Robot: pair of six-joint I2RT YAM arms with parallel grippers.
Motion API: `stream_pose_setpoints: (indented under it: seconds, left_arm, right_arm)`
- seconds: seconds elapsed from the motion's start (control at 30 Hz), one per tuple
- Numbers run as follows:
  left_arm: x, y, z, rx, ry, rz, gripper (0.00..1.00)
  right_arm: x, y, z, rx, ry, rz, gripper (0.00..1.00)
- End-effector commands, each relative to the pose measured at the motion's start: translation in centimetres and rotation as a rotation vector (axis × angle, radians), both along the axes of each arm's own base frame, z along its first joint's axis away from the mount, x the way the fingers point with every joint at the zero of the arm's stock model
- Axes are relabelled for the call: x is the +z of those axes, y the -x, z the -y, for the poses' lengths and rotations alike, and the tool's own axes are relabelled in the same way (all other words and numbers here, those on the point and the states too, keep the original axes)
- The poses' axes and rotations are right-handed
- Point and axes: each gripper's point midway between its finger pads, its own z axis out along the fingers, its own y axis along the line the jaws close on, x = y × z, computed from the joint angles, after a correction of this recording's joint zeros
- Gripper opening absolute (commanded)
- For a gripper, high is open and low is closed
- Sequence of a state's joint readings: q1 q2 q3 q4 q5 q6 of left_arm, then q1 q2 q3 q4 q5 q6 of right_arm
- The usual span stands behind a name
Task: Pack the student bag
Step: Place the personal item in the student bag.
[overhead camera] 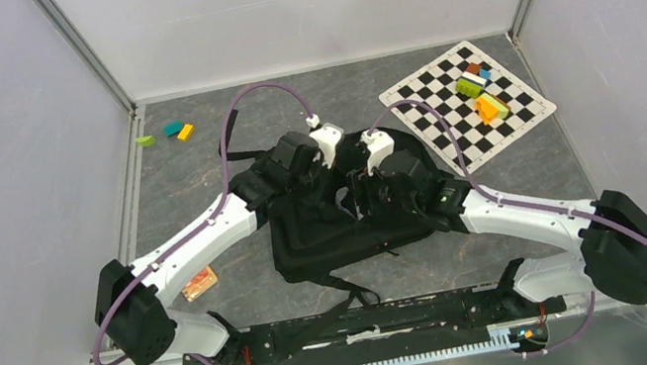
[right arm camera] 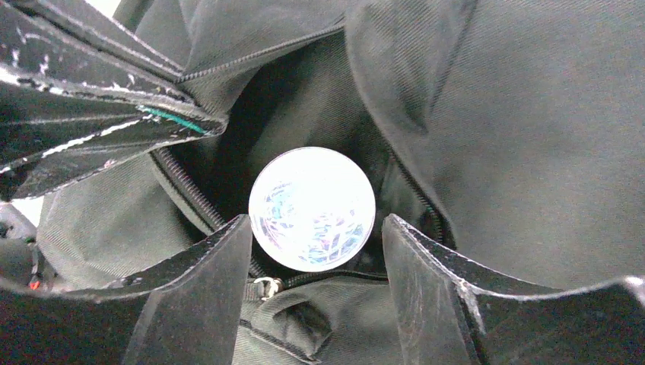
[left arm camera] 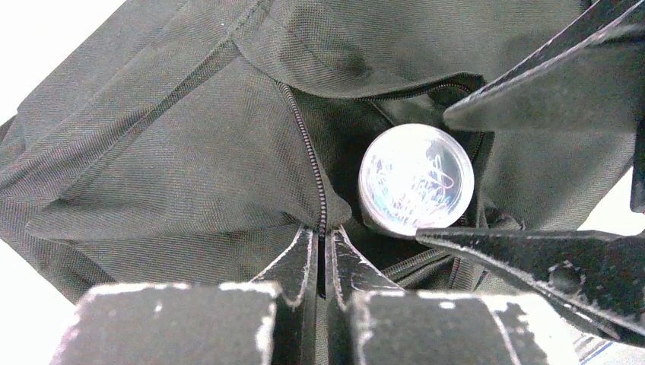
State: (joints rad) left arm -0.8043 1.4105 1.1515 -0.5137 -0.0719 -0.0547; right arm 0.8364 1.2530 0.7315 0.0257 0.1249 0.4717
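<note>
The student bag [overhead camera: 334,236], a black fabric backpack, lies in the middle of the table. My left gripper [left arm camera: 323,237] is shut on the zipper edge of the bag's opening [left arm camera: 304,152] and holds it up. A round clear tub of coloured paper clips [right arm camera: 312,209] sits inside the opening; it also shows in the left wrist view [left arm camera: 416,179]. My right gripper [right arm camera: 316,255] is open wide just above the opening, with the tub between and just beyond its fingers [right arm camera: 205,281]. I cannot tell whether the left finger touches the tub. In the top view both grippers [overhead camera: 338,175] meet over the middle of the bag.
A black-and-white checkered mat [overhead camera: 450,125] with several coloured blocks [overhead camera: 482,94] lies at the back right. Small green, teal and orange blocks [overhead camera: 165,133] lie at the back left. An orange packet [overhead camera: 199,284] lies beside the left arm. Bag straps [overhead camera: 348,289] trail toward the near edge.
</note>
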Motion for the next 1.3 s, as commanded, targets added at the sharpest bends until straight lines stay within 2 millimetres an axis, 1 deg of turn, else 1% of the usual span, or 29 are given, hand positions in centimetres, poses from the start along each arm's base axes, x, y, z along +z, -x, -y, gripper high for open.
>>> stream_pose_setpoints:
  seconds: [0.0, 0.1, 0.17, 0.2, 0.3, 0.4, 0.5, 0.53, 0.6, 0.67, 0.73, 0.8, 0.87, 0.93, 1.07, 1.27]
  left_arm:
    - [2.7, -0.1, 1.2, -0.038, 0.081, 0.051, 0.02]
    - [2.5, -0.1, 1.2, -0.041, 0.081, 0.045, 0.02]
    - [2.5, -0.1, 1.3, -0.042, 0.081, 0.043, 0.02]
    - [2.5, -0.1, 1.3, -0.043, 0.082, 0.043, 0.02]
    - [2.4, -0.1, 1.2, -0.041, 0.078, 0.044, 0.02]
    - [2.4, -0.2, 1.2, -0.039, 0.074, 0.046, 0.02]
    - [2.6, -0.1, 1.2, -0.04, 0.077, 0.048, 0.02]
    - [2.5, -0.1, 1.1, -0.039, 0.077, 0.049, 0.02]
    - [2.6, -0.1, 1.1, -0.04, 0.077, 0.05, 0.02]
    - [2.8, -0.1, 1.1, -0.039, 0.079, 0.053, 0.02]
    - [2.8, -0.1, 1.1, -0.038, 0.08, 0.055, 0.02]
    - [2.9, -0.1, 1.0, -0.038, 0.08, 0.056, 0.02]
    - [2.9, -0.1, 1.0, -0.039, 0.082, 0.057, 0.02]
    - [2.9, -0.1, 1.1, -0.04, 0.082, 0.056, 0.02]
    - [3.0, -0.1, 1.0, -0.039, 0.083, 0.058, 0.02]
    - [2.9, -0.1, 1.0, -0.039, 0.078, 0.059, 0.02]
  right_arm:
    - [0.4, 0.8, -2.3, 0.073, -0.069, -0.041, 0.67]
    - [-0.5, 1.8, -3.4, 0.101, -0.089, -0.071, 0.64]
    - [-0.8, 2.5, -4.7, 0.145, -0.13, -0.09, 0.63]
    - [-0.7, 2.9, -5.4, 0.166, -0.158, -0.106, 0.63]
    - [-0.1, 3.3, -7.0, 0.212, -0.218, -0.107, 0.63]
    - [0.9, 3.1, -7.5, 0.221, -0.243, -0.083, 0.65]
    - [1.9, 2.8, -7.3, 0.209, -0.252, -0.054, 0.7]
    - [1.8, 2.6, -7.0, 0.194, -0.241, -0.049, 0.72]
    - [1.7, 2.1, -5.8, 0.14, -0.202, -0.036, 0.75]
    - [1.5, 1.3, -4.2, 0.072, -0.146, -0.009, 0.82]
    - [1.5, 0.9, -3.2, 0.039, -0.109, 0.009, 0.85]
    - [1.6, 0.6, -2.2, 0.004, -0.083, 0.019, 0.86]
    - [1.7, 0.4, -1.4, -0.032, -0.077, 0.028, 0.85]
    - [1.6, 0.3, -1.1, -0.038, -0.079, 0.03, 0.81]
    - [1.0, 0.4, -1.8, -0.01, -0.074, 0.002, 0.73]
    - [-0.5, 0.7, -3.3, 0.038, -0.079, -0.047, 0.65]
